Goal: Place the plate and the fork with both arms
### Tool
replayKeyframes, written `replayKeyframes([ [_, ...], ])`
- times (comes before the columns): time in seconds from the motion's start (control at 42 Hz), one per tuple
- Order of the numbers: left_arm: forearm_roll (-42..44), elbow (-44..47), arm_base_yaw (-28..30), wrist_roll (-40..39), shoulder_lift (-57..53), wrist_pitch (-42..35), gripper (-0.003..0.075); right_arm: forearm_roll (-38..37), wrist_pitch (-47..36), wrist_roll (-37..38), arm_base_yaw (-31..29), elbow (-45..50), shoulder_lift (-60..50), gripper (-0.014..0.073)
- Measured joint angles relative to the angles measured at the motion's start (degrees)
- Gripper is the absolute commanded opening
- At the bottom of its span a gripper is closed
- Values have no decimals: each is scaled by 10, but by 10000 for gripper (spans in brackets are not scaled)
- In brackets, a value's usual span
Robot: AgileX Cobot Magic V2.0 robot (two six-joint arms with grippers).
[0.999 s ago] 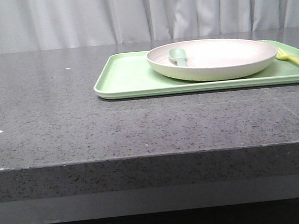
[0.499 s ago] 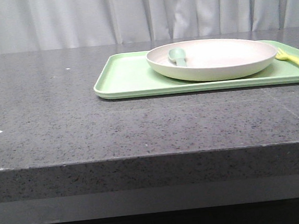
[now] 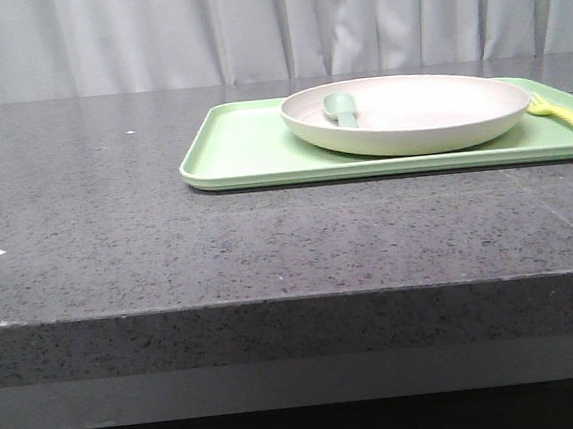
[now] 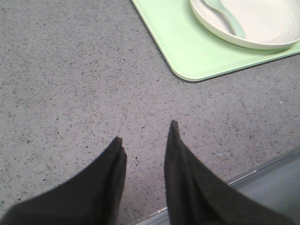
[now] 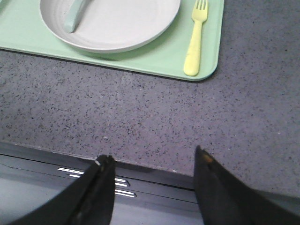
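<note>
The cream plate (image 3: 408,111) sits on the light-green tray (image 3: 241,148) at the table's right back, with a teal spoon (image 3: 340,107) lying in it. The plate also shows in the left wrist view (image 4: 255,21) and the right wrist view (image 5: 110,21). The pale-yellow fork (image 5: 195,38) lies on the tray beside the plate's right side; its tines show at the front view's right edge (image 3: 559,110). My left gripper (image 4: 145,131) is open and empty over bare table near the front edge. My right gripper (image 5: 152,157) is open and empty above the table's front edge. Neither arm shows in the front view.
The grey speckled table (image 3: 115,209) stretches left of the tray. Its front edge (image 3: 294,299) runs across the front view. A grey curtain (image 3: 150,36) hangs behind.
A dark arm part at the top right corner of the front view has gone out of sight. The plate, fork and tray have not moved.
</note>
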Motion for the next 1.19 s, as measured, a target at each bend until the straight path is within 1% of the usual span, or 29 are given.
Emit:
replayKeyframes([
  [0.095, 5, 0, 0, 0, 10, -4, 193, 0, -2, 0, 0, 1, 0, 407],
  [0.143, 6, 0, 0, 0, 16, -6, 158, 0, -4, 0, 0, 1, 0, 370],
  [0.19, 6, 0, 0, 0, 22, -8, 118, 0, -4, 0, 0, 1, 0, 304],
  [0.238, 7, 0, 0, 0, 31, -8, 58, 0, -4, 0, 0, 1, 0, 187],
  [0.285, 7, 0, 0, 0, 36, -8, -5, 0, -4, 0, 0, 1, 0, 93],
  [0.309, 7, 0, 0, 0, 39, -8, -17, 0, -4, 0, 0, 1, 0, 33],
  [0.333, 7, 0, 0, 0, 40, -9, -17, 0, -4, 0, 0, 1, 0, -9],
  [0.381, 9, 0, 0, 0, 44, -10, -18, 0, -4, 0, 0, 1, 0, -72],
  [1.07, 9, 0, 0, 0, 44, -16, -18, 2, 14, 0, 0, 1, 0, -68],
  [1.189, 14, 9, 1, 0, 26, -41, -18, 2, 16, 0, 0, 1, 0, -68],
])
